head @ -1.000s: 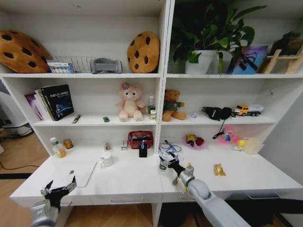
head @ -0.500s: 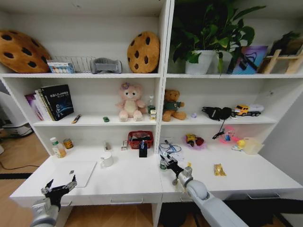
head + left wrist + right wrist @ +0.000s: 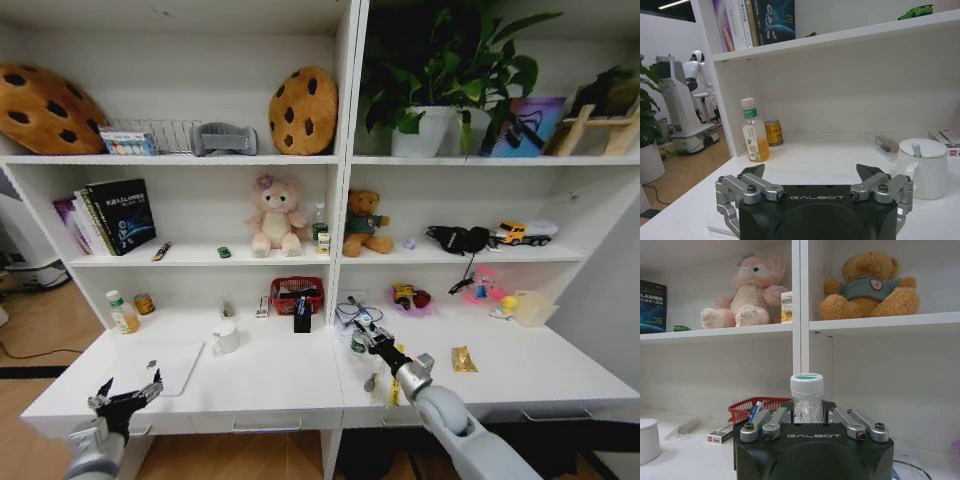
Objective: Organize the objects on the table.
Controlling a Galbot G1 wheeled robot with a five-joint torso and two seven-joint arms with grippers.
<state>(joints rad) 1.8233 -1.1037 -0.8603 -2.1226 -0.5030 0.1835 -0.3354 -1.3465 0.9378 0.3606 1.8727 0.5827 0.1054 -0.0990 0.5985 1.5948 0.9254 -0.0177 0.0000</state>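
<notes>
White shelving is seen rising behind the desk [image 3: 270,385], with plush toys on the shelf above. Between the right gripper's [image 3: 811,426] jaws an upright clear bottle [image 3: 807,399] with a white cap is clasped, held over the desk's middle. Beyond those jaws a red basket [image 3: 751,409] is seen, and to one side a white mug [image 3: 647,440]. The left gripper [image 3: 816,181] is held at the desk's front left edge with jaws spread and nothing between them. Ahead of them a juice bottle [image 3: 754,131] and a can [image 3: 773,132] are stood against the back wall, with the mug off to one side.
</notes>
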